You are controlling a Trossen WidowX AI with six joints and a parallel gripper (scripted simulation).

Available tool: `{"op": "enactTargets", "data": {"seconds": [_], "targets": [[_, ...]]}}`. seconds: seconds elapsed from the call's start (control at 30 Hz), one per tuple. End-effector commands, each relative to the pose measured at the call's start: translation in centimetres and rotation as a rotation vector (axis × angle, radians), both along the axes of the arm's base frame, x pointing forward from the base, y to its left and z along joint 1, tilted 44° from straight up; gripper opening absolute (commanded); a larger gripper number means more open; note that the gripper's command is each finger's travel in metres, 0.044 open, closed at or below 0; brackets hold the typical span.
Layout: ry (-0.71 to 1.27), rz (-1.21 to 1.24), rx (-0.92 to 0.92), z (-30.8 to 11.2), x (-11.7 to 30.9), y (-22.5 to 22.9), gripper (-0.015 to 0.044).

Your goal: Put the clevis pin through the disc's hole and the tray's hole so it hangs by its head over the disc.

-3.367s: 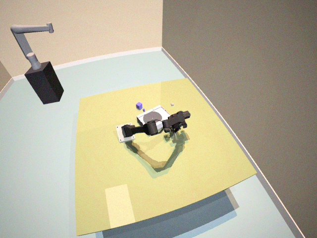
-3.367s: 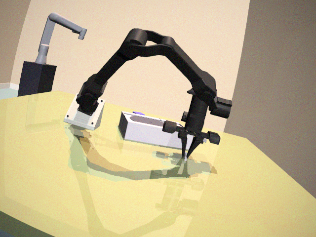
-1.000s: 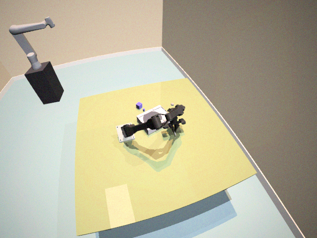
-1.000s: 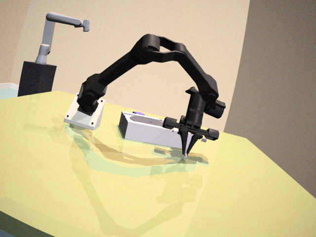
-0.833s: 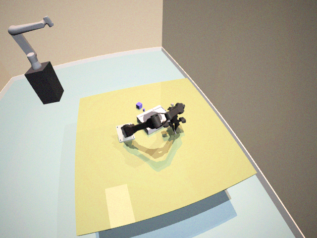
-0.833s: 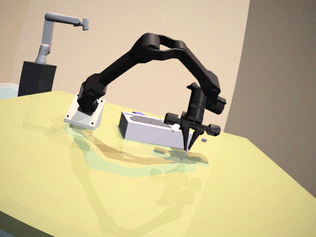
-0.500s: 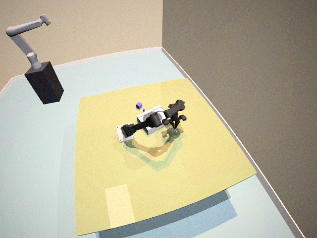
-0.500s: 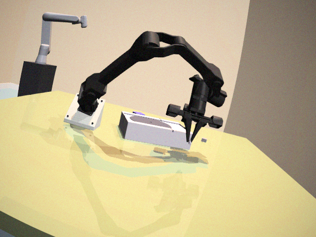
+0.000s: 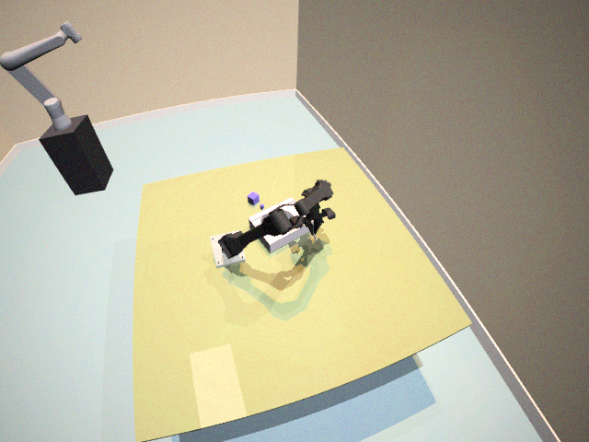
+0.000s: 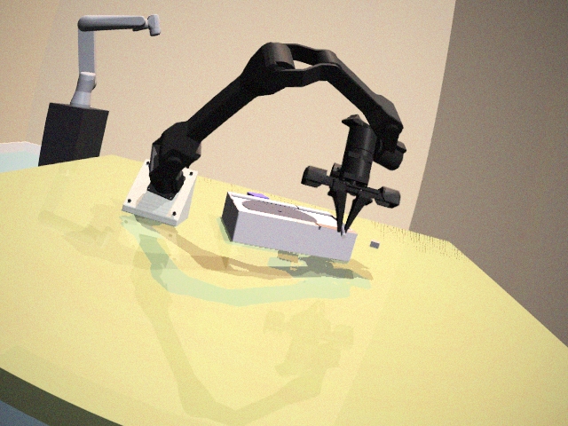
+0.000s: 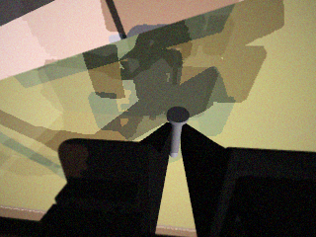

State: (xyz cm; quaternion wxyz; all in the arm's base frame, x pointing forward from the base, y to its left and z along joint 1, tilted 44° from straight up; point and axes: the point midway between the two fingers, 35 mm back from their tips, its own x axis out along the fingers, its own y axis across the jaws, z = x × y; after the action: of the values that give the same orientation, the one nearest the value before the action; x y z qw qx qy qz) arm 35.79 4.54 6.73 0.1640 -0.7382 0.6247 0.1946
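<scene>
The robot's arm (image 9: 257, 231) (image 10: 224, 106) is matt black throughout, built of chunky, angular links with thick rounded housings at the joints. One stretch splits into two slim, kinked side rails with an open slot between them. Toward the wrist sits a stout, ribbed cylinder. The gripper (image 9: 314, 238) (image 10: 343, 229) (image 11: 176, 127) is black too, with blocky knobs on either side and long fingers tapering to narrow points. Its base plate (image 9: 218, 261) (image 10: 138, 209) is white, wedge-shaped and dotted with dark screws near the corners.
</scene>
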Motion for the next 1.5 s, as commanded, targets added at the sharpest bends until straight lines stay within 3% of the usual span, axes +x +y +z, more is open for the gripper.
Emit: {"op": "enactTargets", "data": {"seconds": [0.0,0.6,0.93,1.47], "targets": [[0.026,0.031,0.061,-1.3,-2.1,2.5,0.0],[0.223,0.14,0.27,-6.9,-13.0,9.6,0.0],[0.248,0.134,0.337,-6.7,-12.9,9.7,0.0],[0.342,0.096,0.732,-6.0,-12.2,8.7,0.0]]}}
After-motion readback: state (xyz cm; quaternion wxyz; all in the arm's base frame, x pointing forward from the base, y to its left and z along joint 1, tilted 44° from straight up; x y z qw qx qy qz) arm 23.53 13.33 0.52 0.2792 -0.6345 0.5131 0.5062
